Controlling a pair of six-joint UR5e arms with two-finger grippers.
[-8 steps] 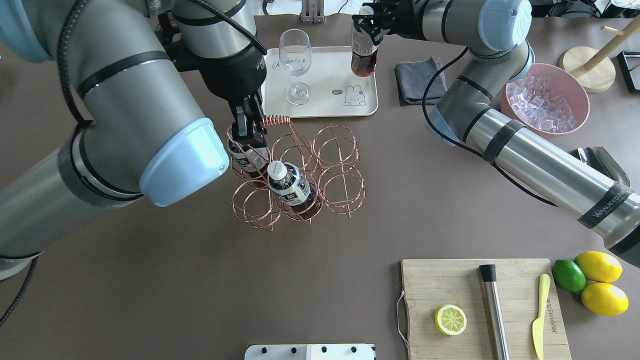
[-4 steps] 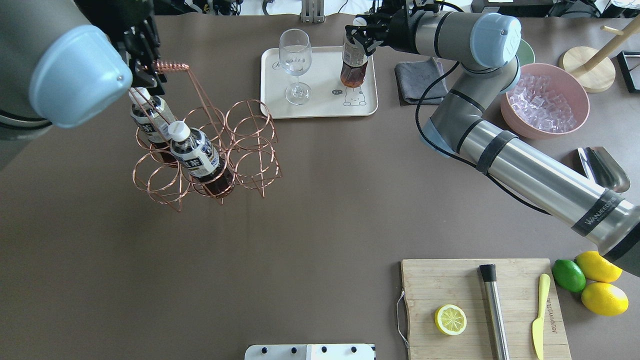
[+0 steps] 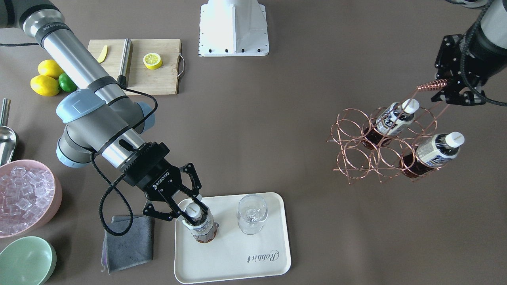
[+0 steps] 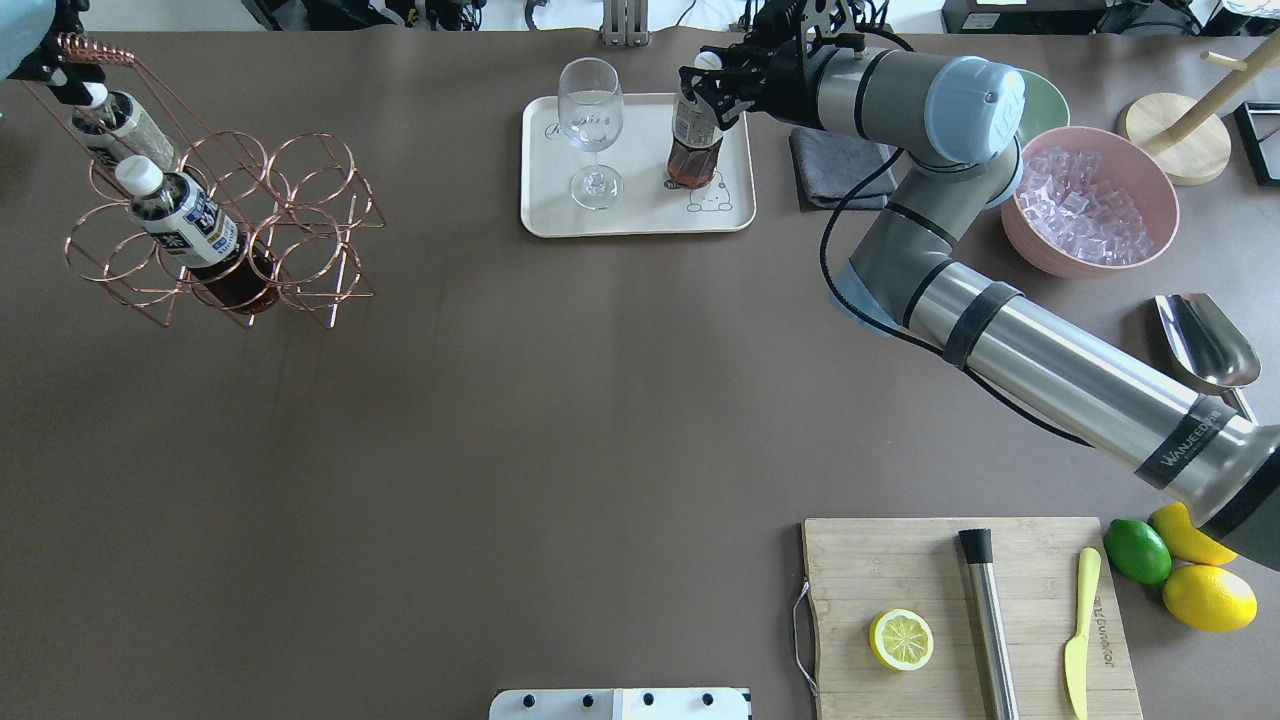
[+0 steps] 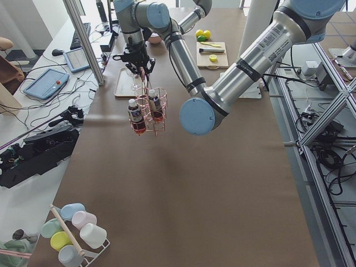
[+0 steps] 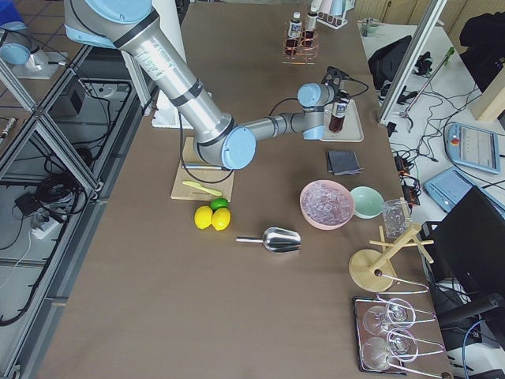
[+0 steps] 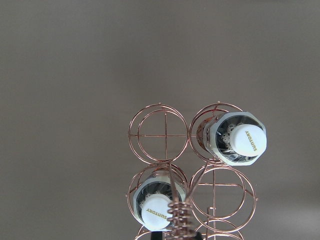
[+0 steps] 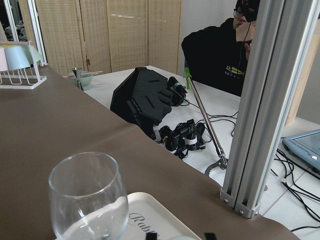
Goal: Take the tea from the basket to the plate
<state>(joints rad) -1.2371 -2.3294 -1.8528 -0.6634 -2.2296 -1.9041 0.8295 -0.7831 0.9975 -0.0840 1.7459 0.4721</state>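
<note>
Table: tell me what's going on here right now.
The right gripper clasps the tea by its neck, with the bottle upright on the plate beside the glass. It has not let go yet. The left gripper holds the basket by its coiled handle, out at the robot's left end of the table. There are two more bottles in the basket's cells.

Right arm (image 4: 1050, 365): brushed-silver tube links, grey joint housings, pale blue round end caps, black bands, one with white lettering. Thin black cable (image 3: 100, 209), loosely looped. Right gripper (image 3: 193, 210): black, open-linkage fingers, white "ROBOTIQ" print. Left gripper (image 3: 449, 92): likewise black. Base (image 3: 233, 27): white, row of dark screws.
</note>
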